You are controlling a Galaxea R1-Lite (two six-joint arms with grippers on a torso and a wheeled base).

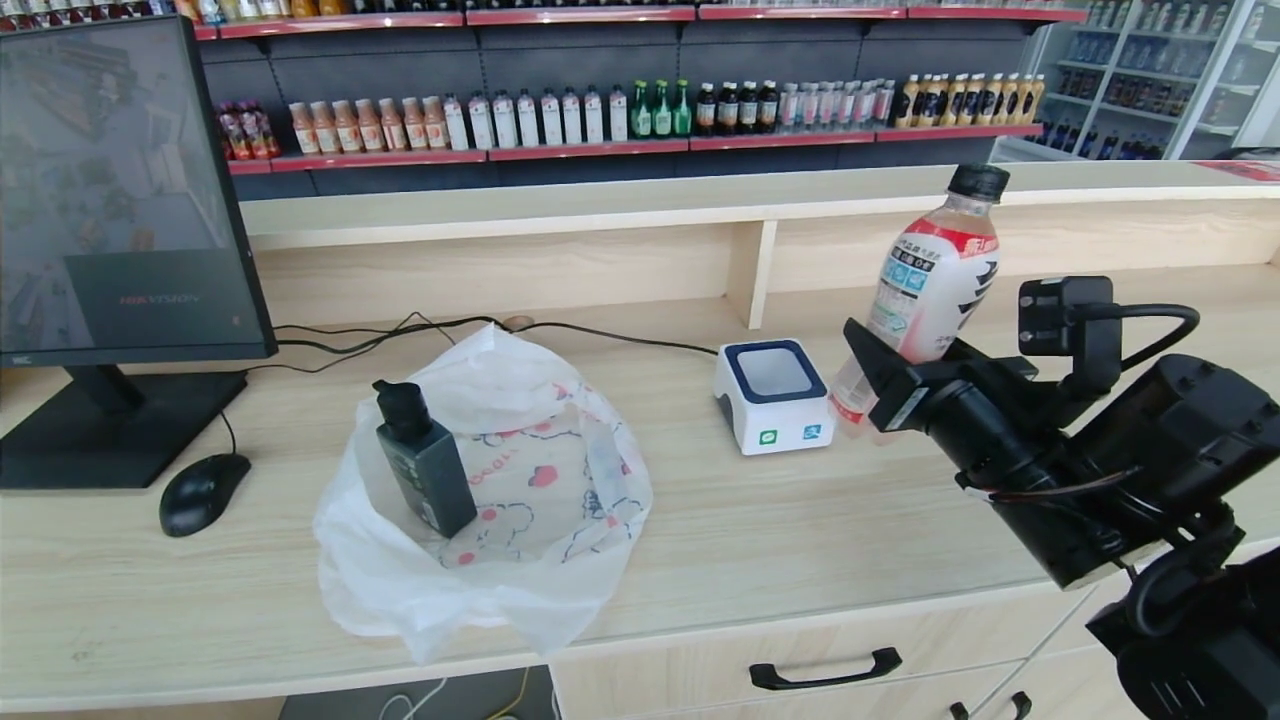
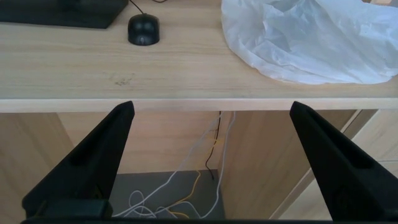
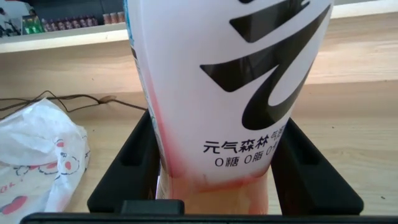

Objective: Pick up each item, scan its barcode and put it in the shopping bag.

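Note:
My right gripper (image 1: 890, 375) is shut on a clear drink bottle (image 1: 930, 285) with a black cap and a white, red and blue label, held tilted just right of the white barcode scanner (image 1: 773, 395). In the right wrist view the bottle (image 3: 230, 93) stands between the black fingers (image 3: 134, 165). The white shopping bag (image 1: 500, 500) printed with red shapes lies open on the counter, left of the scanner, with a dark rectangular bottle (image 1: 425, 465) standing in it. My left gripper (image 2: 211, 165) hangs open below the counter's front edge, and the bag (image 2: 311, 37) lies above it on the counter.
A monitor (image 1: 120, 190) on a black stand sits at the counter's left, with a black mouse (image 1: 203, 492) beside it. Black cables (image 1: 400, 330) run along the back. A raised shelf divider (image 1: 750, 270) stands behind the scanner. Drawers with black handles (image 1: 825, 670) sit below the counter.

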